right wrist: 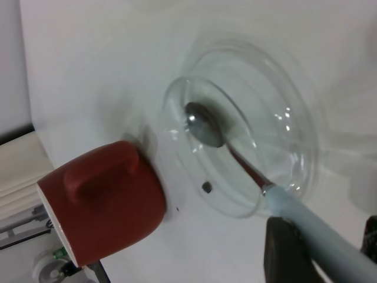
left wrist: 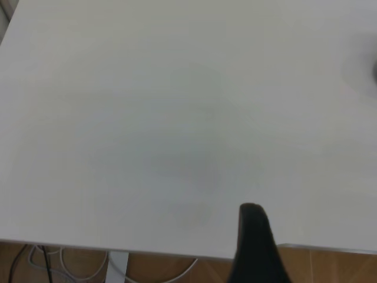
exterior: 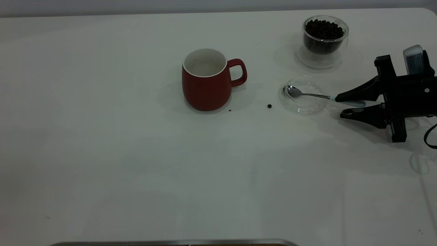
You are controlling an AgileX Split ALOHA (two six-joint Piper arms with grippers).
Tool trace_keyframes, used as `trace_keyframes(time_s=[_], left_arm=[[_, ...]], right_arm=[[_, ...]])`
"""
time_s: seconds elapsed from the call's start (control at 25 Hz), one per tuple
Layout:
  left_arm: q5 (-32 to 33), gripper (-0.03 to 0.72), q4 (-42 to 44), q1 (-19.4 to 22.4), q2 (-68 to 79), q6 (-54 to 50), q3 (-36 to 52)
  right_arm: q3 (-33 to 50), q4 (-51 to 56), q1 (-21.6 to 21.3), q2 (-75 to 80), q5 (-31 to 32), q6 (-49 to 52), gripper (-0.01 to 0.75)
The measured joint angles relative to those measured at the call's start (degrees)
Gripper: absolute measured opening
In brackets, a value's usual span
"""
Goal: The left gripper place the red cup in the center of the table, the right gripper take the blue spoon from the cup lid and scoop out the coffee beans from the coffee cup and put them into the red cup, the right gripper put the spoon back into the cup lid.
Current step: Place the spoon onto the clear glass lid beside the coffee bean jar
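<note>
Your right claw [exterior: 341, 106] sits half open around the blue spoon's [exterior: 309, 94] handle, whose bowl rests in the clear cup lid [exterior: 302, 95]. The red cup [exterior: 207, 80] stands mid-surface [exterior: 136, 164]. Your left claw's spread can't be told.

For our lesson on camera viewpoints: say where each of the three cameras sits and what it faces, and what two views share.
Exterior: above the table, facing the red cup, coffee cup, cup lid and right hand.
Left wrist: on the left arm, facing bare table; one finger shows.
Right wrist: behind the right hand, facing the blue spoon in the lid.
Exterior and right wrist share cup, lid, spoon.
</note>
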Motion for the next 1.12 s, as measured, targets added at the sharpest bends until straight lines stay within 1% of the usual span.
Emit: trace_keyframes(time_s=[0.44,0.56,0.76,0.84,0.96,1.12], left_arm=[[0.00,0.561,0.00,0.00,0.00,0.00,0.00],[0.00,0.561,0.00,0.00,0.00,0.00,0.00],[0.00,0.561,0.00,0.00,0.00,0.00,0.00],[0.00,0.561,0.00,0.00,0.00,0.00,0.00],[0.00,0.561,0.00,0.00,0.00,0.00,0.00],[0.00,0.561,0.00,0.00,0.00,0.00,0.00]], right_arm=[[0.00,0.00,0.00,0.30,1.11,0.00,0.352],[0.00,0.00,0.00,0.30,1.11,0.00,0.394],[0.00,0.00,0.00,0.12,1.37,0.00,0.521],[0.06,0.00,0.00,-0.44,1.56,-0.06,0.559],[0.06,-0.05,0.00,-1.23,1.60,-0.51,0.583],[0.06,-2.32,0.00,-2.48,1.60,-0.57,0.585]])
